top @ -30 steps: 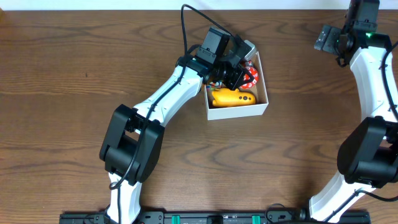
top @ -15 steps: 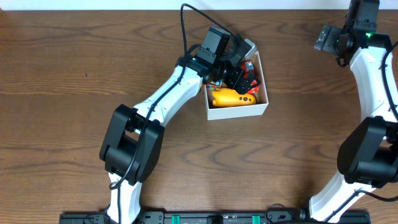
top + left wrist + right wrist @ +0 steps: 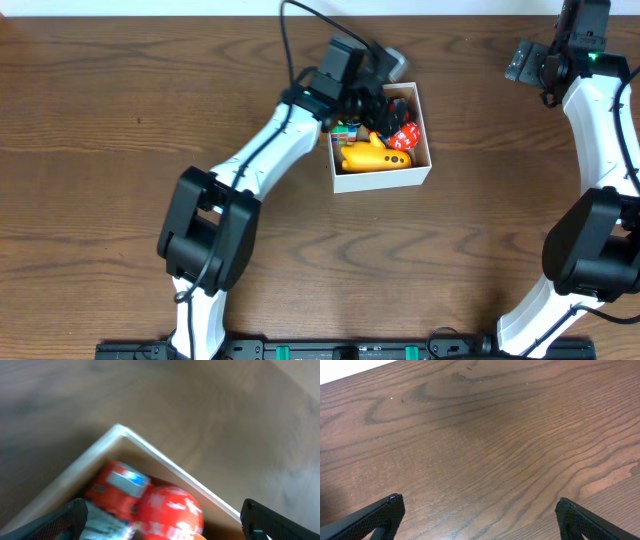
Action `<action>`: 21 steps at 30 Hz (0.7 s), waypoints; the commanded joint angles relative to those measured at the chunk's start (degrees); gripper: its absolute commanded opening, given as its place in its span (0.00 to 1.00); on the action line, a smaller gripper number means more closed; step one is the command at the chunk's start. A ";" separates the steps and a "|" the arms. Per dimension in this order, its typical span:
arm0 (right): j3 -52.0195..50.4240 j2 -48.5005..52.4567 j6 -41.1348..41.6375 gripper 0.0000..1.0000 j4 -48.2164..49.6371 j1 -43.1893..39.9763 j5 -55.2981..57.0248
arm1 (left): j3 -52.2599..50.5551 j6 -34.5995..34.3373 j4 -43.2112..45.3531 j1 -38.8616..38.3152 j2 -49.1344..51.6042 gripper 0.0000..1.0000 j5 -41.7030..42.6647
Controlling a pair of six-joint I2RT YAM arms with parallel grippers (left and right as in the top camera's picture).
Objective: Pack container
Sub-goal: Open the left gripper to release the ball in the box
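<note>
The left claw [image 3: 380, 92] hangs released over the small square white cardboard container [image 3: 385, 181] (yellow and red toys [image 3: 372, 156] inside) near the brown wooden table's [image 3: 100, 150] far edge; the right claw [image 3: 524, 62] gapes empty.

No legible text, label or number anywhere
</note>
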 commanded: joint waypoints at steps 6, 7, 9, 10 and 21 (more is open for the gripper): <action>0.46 -0.85 -0.66 0.99 -0.02 -0.26 0.79 | -0.02 -27.71 -2.91 12.44 -4.39 0.98 -28.33; 0.46 -0.85 -0.66 0.99 -0.02 -0.26 0.79 | -0.02 -27.91 -3.78 14.01 -4.76 0.98 -30.40; 0.46 -0.85 -0.66 0.99 -0.02 -0.26 0.79 | -0.02 -27.89 -5.79 17.79 -5.44 0.98 -33.70; 0.46 -0.85 -0.66 0.99 -0.04 -0.26 0.79 | -0.02 -27.89 -6.27 19.74 -5.57 0.98 -33.73; 0.46 -0.85 -0.66 0.99 -0.02 -0.26 0.79 | -0.02 -27.87 -9.16 30.32 -5.66 0.98 -30.77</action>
